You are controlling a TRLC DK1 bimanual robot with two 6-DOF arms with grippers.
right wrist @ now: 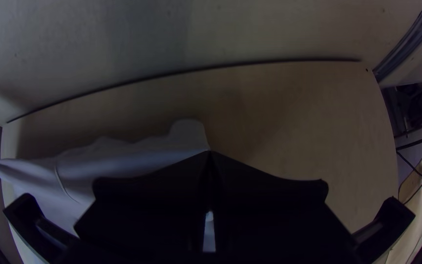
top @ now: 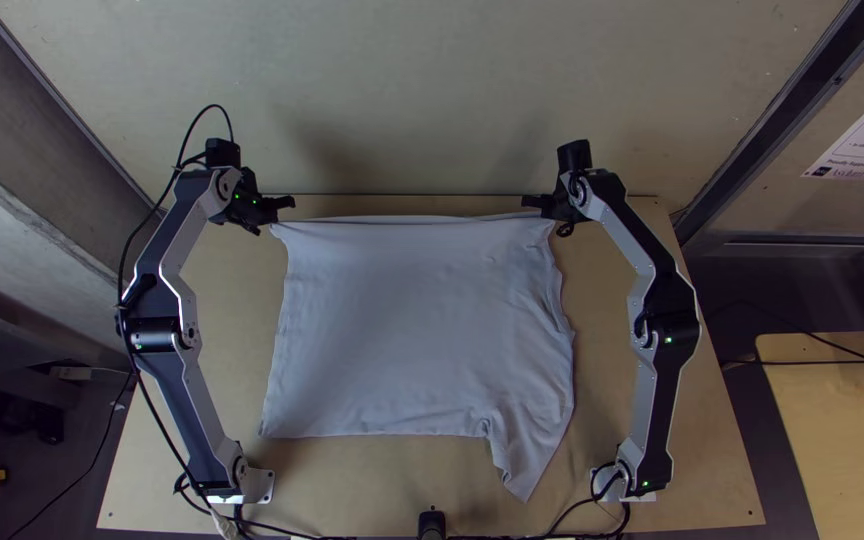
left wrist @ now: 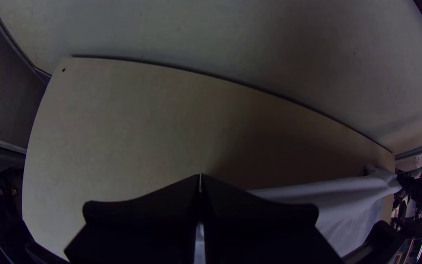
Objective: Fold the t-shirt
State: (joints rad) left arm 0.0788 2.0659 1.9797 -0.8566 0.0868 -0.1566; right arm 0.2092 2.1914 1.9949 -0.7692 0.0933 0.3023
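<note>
Table (top: 237, 300) under shirt (top: 412, 320) (wall (top: 432, 90) beyond, perhaps)

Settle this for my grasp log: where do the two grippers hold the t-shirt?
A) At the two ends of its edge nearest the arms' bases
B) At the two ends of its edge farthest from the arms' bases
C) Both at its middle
B: the left gripper and right gripper are at opposite ends of the t-shirt's far edge.
</note>
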